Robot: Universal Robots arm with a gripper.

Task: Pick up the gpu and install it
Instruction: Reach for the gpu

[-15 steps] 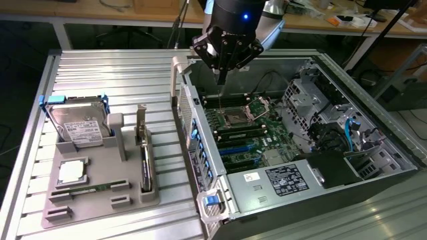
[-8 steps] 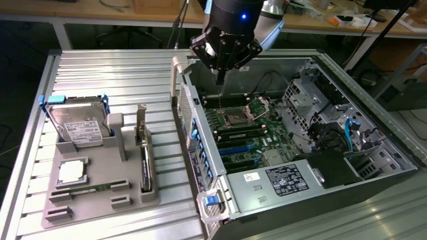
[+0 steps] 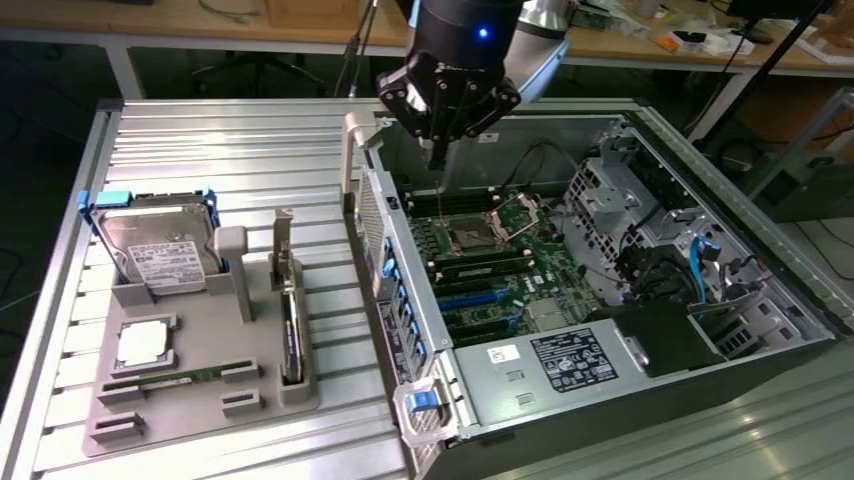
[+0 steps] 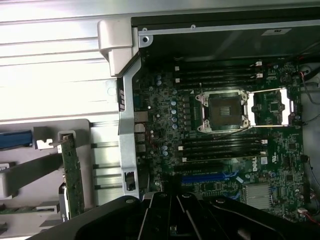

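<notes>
The black two-fingered gripper [image 3: 437, 158] [image 4: 175, 212] hangs over the open dark-grey metal computer case [image 3: 727, 225], just inside the case wall that faces the parts tray. Its fingers are drawn together to a narrow point with nothing between them, and they touch nothing. The tip hovers above the green motherboard [image 3: 501, 275] [image 4: 165, 107], to the left of the square silver processor socket [image 3: 474, 238] [image 4: 222, 112]. The gpu [image 3: 292, 320] [image 4: 73, 175], a thin flat dark card with a narrow silver bracket at its far end, stands on its long edge in a slot of the flat grey plastic parts tray [image 3: 187, 405]. It sits along the tray edge closest to the case, well apart from the gripper. On the same tray, a silver boxy hard drive with blue rails [image 3: 160, 252] leans at the far corner on the exterior view's left. The tray lies on the ribbed light-metal bench [image 3: 227, 150], beside the case.
</notes>
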